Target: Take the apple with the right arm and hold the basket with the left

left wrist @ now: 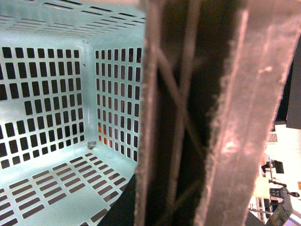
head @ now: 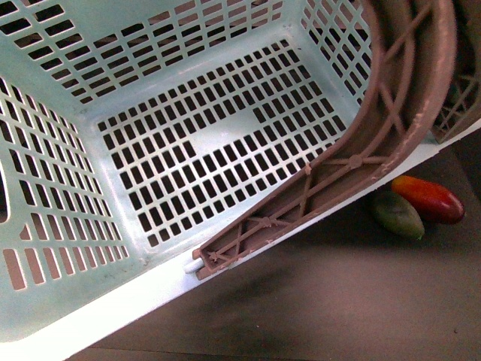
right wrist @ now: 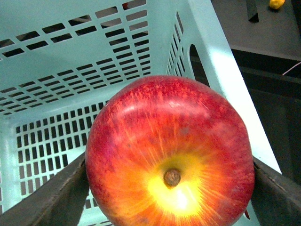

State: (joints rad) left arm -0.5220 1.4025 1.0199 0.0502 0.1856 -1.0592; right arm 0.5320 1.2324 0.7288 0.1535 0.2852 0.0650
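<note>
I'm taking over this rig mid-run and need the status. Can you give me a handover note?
Right gripper: shut on the apple, basket interior behind it.
Left gripper: not visible; the brown handle fills its wrist view.
Basket: empty in the front view.
Done: apple picked.
To do: confirm the left hold on the basket.

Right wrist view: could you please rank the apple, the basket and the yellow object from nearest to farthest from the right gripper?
1. apple, held in the right gripper.
2. basket, directly behind the apple.
3. yellow object, far off, outside the basket.
</note>
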